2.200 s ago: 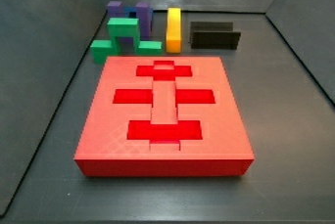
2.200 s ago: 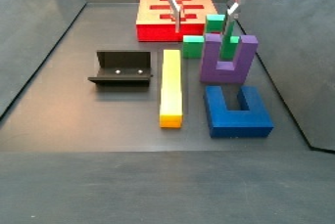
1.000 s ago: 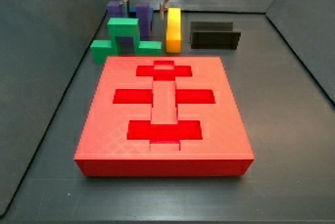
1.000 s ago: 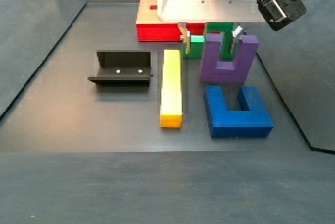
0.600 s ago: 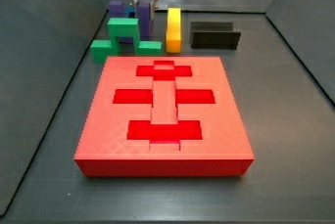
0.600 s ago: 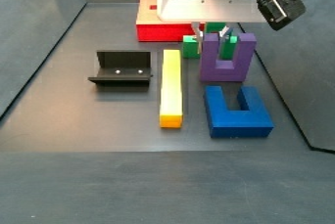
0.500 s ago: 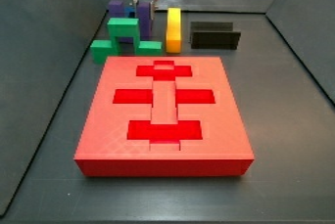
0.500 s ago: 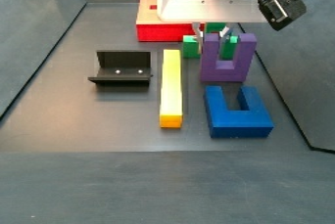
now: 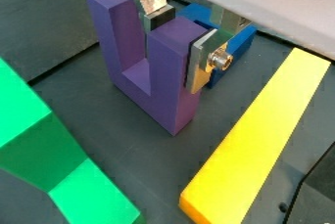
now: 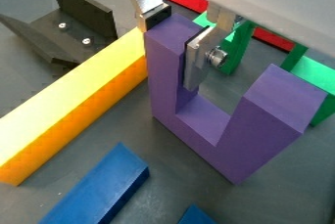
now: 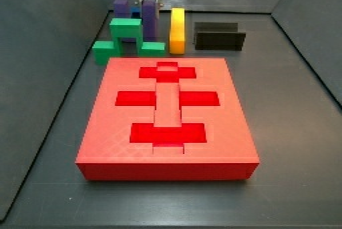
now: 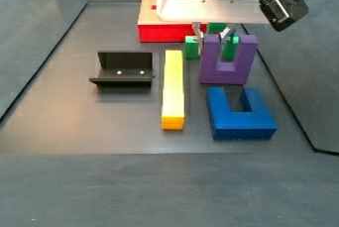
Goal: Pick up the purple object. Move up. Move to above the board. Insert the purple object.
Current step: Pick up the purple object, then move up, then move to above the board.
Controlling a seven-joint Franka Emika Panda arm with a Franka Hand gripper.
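The purple object [image 12: 228, 68] stands upright on the dark floor, prongs up, between the green block and the blue block. It also shows in a side view [image 11: 150, 23] behind the board. My gripper [image 12: 216, 35] is down over it. In both wrist views its silver fingers straddle one prong, the pads pressed against the prong's two sides: gripper [image 9: 179, 44], purple object [image 9: 144, 76]; gripper [image 10: 173, 44], purple object [image 10: 222, 135]. The red board [image 11: 120, 123] with cross-shaped recesses lies flat; in the other views only its edge shows, board [image 12: 162, 31] and board [image 10: 268, 38].
A green stepped block [image 11: 124, 33] stands beside the purple object, toward the board. A yellow bar [image 12: 173, 87] lies alongside. A blue U-shaped block [image 12: 240, 112] lies flat beyond the purple one. The fixture [image 12: 122, 70] stands past the yellow bar. Dark walls enclose the floor.
The gripper came down over the purple object, and its fingers drew together onto one prong. Over the last half second the arm and the block shift slightly.
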